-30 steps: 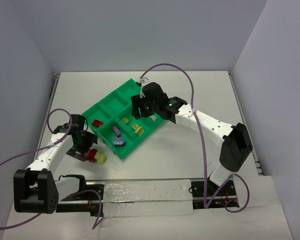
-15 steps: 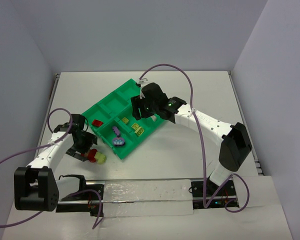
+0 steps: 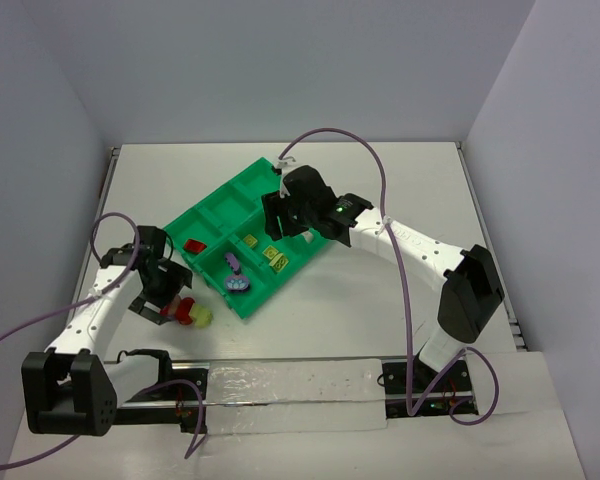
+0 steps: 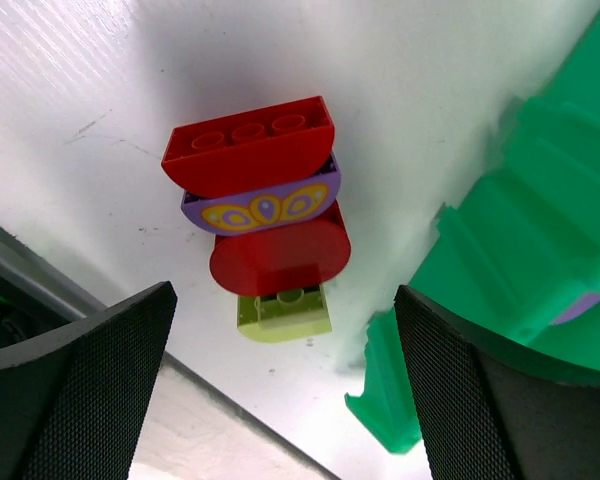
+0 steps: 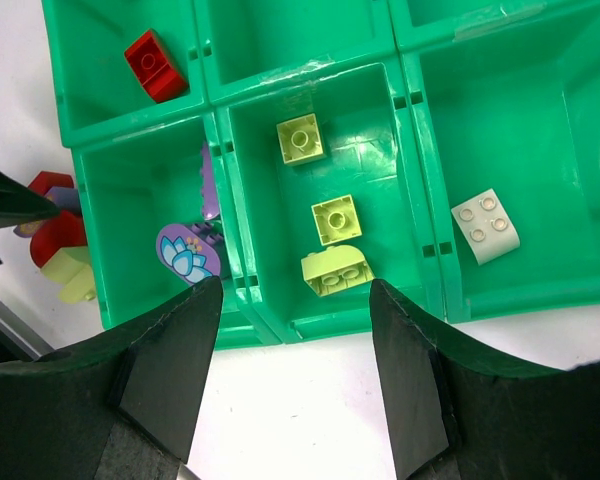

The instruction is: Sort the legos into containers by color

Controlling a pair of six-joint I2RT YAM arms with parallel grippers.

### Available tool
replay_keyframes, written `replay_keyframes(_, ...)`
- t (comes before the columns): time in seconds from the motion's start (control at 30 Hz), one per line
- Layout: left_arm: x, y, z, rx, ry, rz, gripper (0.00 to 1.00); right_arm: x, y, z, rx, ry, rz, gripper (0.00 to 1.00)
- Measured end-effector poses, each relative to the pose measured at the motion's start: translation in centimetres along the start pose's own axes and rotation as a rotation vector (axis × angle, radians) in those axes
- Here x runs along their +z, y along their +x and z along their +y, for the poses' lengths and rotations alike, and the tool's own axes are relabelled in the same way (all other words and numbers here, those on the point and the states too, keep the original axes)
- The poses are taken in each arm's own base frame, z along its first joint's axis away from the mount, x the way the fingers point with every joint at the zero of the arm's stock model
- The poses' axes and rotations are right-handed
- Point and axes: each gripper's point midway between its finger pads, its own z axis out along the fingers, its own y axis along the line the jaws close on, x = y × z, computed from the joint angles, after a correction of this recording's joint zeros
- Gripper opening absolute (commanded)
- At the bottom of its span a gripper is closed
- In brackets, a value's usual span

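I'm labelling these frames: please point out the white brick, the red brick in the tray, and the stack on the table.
white brick (image 5: 485,226): right wrist view, studded top.
red brick (image 5: 155,66): right wrist view, top face.
stack (image 4: 266,210): left wrist view, its purple middle piece.

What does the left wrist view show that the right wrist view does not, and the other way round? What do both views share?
Only the left wrist view shows the butterfly print on the purple layer of the stack, and the left tool open, its fingers either side of the stack, not touching it. Only the right wrist view shows inside the green tray: one red brick, three yellow-green bricks, a white brick and a flower-printed purple piece. Both show the stack lying on the table beside that tray.
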Motion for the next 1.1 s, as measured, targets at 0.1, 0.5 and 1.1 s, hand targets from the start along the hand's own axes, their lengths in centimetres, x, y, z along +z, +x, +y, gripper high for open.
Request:
replay_keyframes(0.1,-0.6,-0.1,0.1,0.006,-0.008,0.003,0.96,0.0,0.0,0.0,0.0,0.0,0.0,0.68)
replay_keyframes(0.5,0.0,0.7,0.8,-0.002,-0.044,0.037,0.96,0.3,1.3,-0.5,0.0,0.011,0.031,0.68)
replay_keyframes(1.1,3.8,1.8,0.4,-0.048,-0.047,0.069,0.9,0.3,1.5,-0.7,-0.001,0.021,0.036,0.68)
